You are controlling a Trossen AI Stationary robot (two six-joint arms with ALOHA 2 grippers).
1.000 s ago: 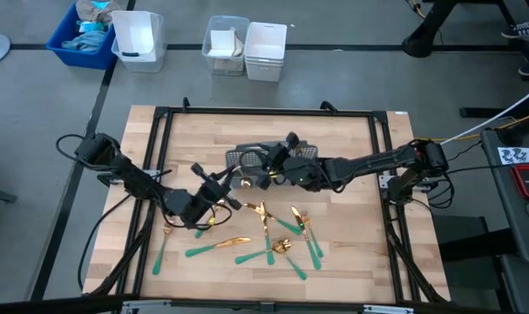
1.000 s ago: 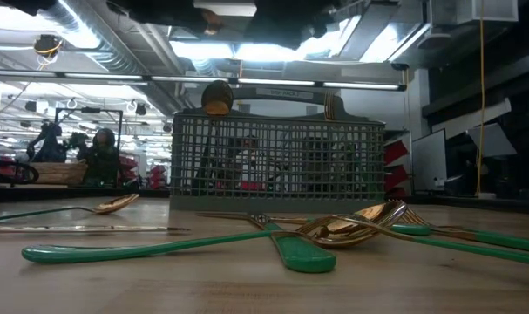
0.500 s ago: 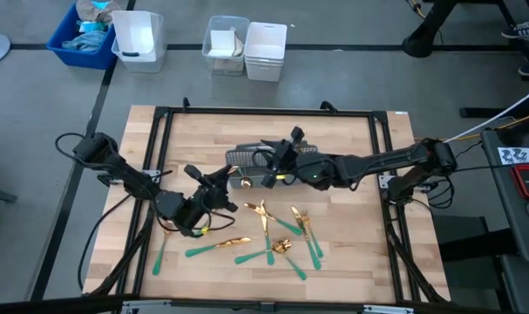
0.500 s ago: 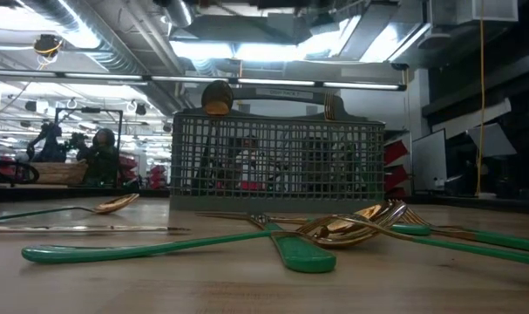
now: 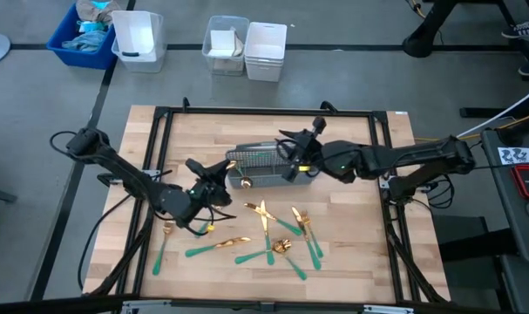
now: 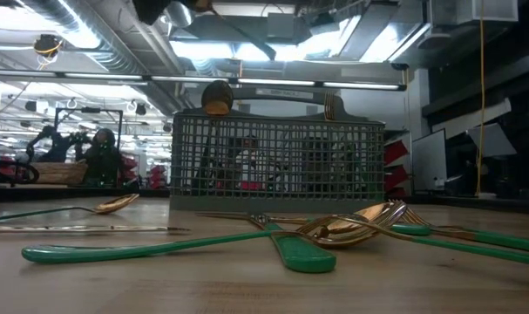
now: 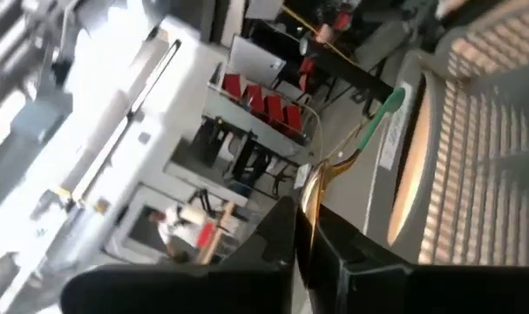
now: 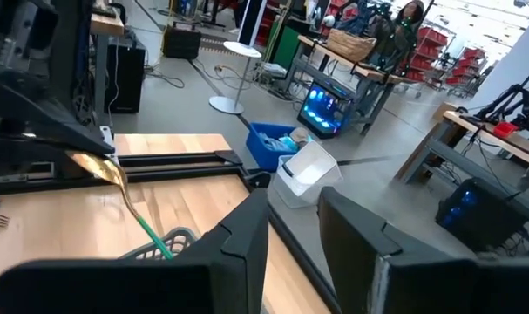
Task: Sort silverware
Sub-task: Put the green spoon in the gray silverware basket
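The table (image 5: pixel 351 262) carries the work inside a dark frame. The grey mesh caddy (image 5: pixel 268 167) stands near the middle, toward the far side, within reach of both arms, so either arm can drop pieces in from above. The loose silverware (image 5: pixel 273 235) lies scattered on the near side of the caddy, some pieces crossing one another; a few gold heads already stick up out of the caddy.

The left hand (image 5: pixel 213 185) is raised just beside the caddy's left end, fingers clamped on a spoon (image 7: pixel 334 166). The spoon is gripped at the gold end with its teal handle pointing away, probably so it goes handle-first into a compartment.

The right hand (image 5: pixel 297 157) hovers over the caddy's right end, fingers partly apart and holding nothing, judged to be waiting clear of the left arm.
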